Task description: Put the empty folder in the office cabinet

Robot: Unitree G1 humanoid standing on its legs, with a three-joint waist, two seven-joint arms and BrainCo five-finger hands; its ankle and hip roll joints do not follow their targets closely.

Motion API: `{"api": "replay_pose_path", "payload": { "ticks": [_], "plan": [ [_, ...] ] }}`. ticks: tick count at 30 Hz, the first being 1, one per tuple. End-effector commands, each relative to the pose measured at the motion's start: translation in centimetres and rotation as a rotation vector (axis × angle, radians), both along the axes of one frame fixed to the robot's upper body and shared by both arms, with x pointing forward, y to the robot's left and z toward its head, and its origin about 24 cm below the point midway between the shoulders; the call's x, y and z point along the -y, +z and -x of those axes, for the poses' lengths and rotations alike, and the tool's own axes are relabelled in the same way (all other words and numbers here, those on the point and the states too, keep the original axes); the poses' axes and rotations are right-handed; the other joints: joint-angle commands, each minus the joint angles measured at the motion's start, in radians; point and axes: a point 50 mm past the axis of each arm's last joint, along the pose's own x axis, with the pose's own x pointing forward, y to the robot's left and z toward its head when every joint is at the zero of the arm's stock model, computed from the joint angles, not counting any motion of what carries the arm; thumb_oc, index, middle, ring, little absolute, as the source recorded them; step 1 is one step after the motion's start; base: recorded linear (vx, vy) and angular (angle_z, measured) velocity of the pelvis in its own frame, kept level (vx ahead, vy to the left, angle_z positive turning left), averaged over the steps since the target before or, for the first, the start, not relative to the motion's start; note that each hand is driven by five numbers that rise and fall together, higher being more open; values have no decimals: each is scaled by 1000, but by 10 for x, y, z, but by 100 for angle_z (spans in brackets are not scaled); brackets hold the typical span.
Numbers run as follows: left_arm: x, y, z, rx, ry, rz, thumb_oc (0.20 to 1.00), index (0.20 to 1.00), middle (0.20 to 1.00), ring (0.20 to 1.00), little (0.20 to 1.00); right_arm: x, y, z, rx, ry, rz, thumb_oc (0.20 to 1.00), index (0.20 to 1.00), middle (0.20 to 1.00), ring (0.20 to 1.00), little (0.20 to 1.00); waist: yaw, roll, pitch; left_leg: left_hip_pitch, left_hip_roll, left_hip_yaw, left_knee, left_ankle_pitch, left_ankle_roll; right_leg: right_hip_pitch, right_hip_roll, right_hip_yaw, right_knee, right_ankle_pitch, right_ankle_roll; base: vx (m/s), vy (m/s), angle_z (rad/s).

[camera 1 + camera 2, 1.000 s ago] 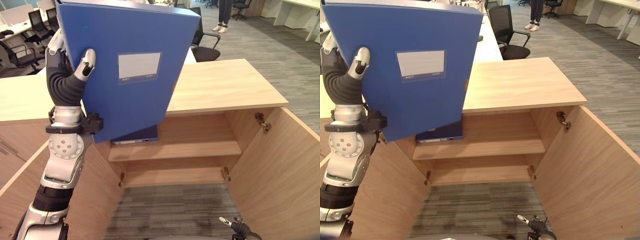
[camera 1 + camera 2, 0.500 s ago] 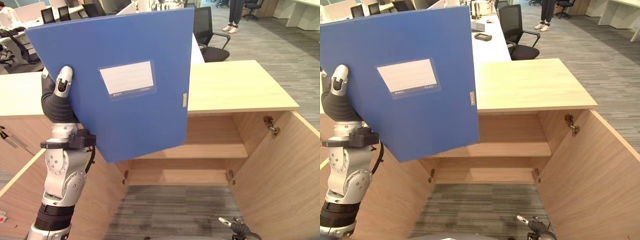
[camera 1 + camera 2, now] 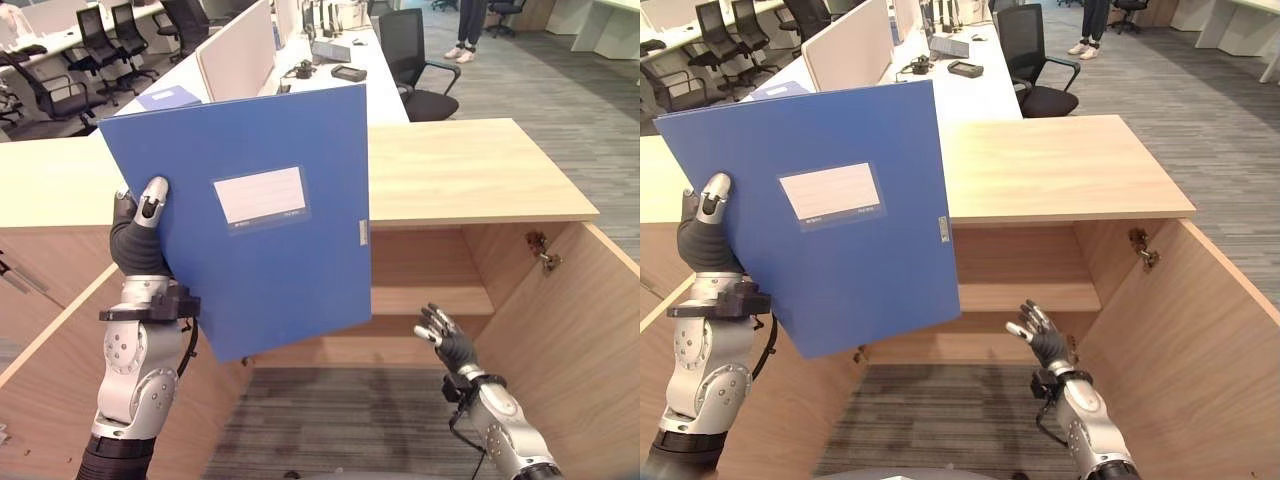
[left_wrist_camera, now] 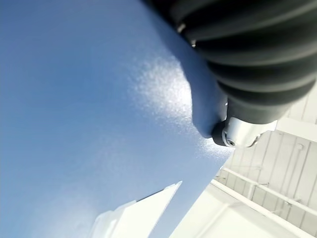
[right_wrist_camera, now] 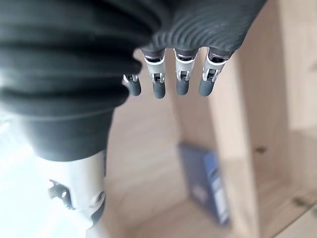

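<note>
A large blue folder (image 3: 255, 215) with a white label is held upright in front of the open wooden cabinet (image 3: 480, 170). My left hand (image 3: 140, 225) grips its left edge, thumb on the front face; the left wrist view shows the folder's blue surface (image 4: 89, 99) close up. My right hand (image 3: 440, 335) is raised low at the right, in front of the cabinet's shelf (image 3: 430, 298), fingers (image 5: 181, 82) straight and holding nothing. The folder hides the left part of the cabinet's inside.
Both cabinet doors stand open, the right door (image 3: 570, 320) close to my right arm. Another blue folder (image 5: 205, 181) lies flat on a shelf inside. Desks, partitions and office chairs (image 3: 415, 55) lie behind the cabinet. A person's legs (image 3: 470, 30) stand at the far back.
The folder has come down and shifted a little lower in front of the cabinet. My right hand has risen into view at the lower right.
</note>
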Motion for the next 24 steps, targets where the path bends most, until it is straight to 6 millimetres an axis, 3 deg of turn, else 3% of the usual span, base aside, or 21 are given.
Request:
{"api": "replay_pose_path", "payload": {
  "ticks": [1,11,16,24],
  "plan": [
    [-8,20,-6,95,41,-65,200,200,200,200,200,-3,25,-16,119,35,-88,1000,1000,1000,1000,1000,-5,-35,28,24,-16,-24,3,-99,-5,57,8,-24,10,-103,22,0,0,0],
    [-3,17,-10,77,57,-122,200,200,200,200,200,-44,54,-20,214,225,-234,1000,1000,1000,1000,1000,-13,-38,27,20,-13,-13,3,-98,-7,48,5,-15,8,-100,24,-5,1,0],
    [2,20,-14,85,46,-169,200,200,200,200,200,-54,56,-20,208,281,-281,1000,1000,1000,1000,1000,-13,-41,29,21,-12,-11,3,-98,-7,46,5,-13,8,-98,25,-2,1,-1],
    [11,17,-21,67,-19,-250,200,200,200,200,200,-65,77,-28,274,385,-279,1000,1000,1000,1000,1000,-14,-45,29,17,-10,-9,3,-96,-8,43,4,-13,8,-96,25,0,0,0]
  ]
}}
